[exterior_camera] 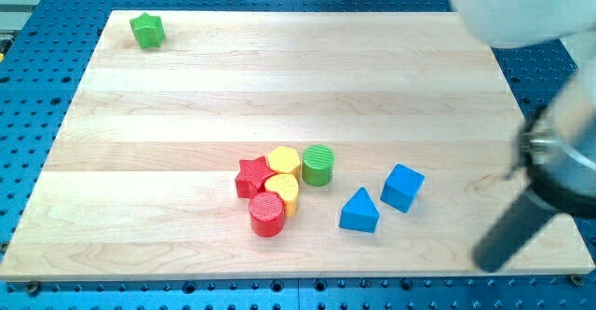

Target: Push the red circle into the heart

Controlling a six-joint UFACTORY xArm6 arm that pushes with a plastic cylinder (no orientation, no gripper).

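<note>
The red circle (266,214) lies low on the board, a little left of centre. It touches the lower left side of the yellow heart (284,192). My tip (485,262) is the lower end of the blurred dark rod at the view's right, near the board's bottom edge. It is far to the right of the red circle and touches no block.
A red star (250,177), a yellow hexagon (283,160) and a green circle (318,165) cluster just above the heart. A blue triangle (359,211) and a blue cube (402,187) lie between the cluster and my tip. A green star (146,31) sits at the top left corner.
</note>
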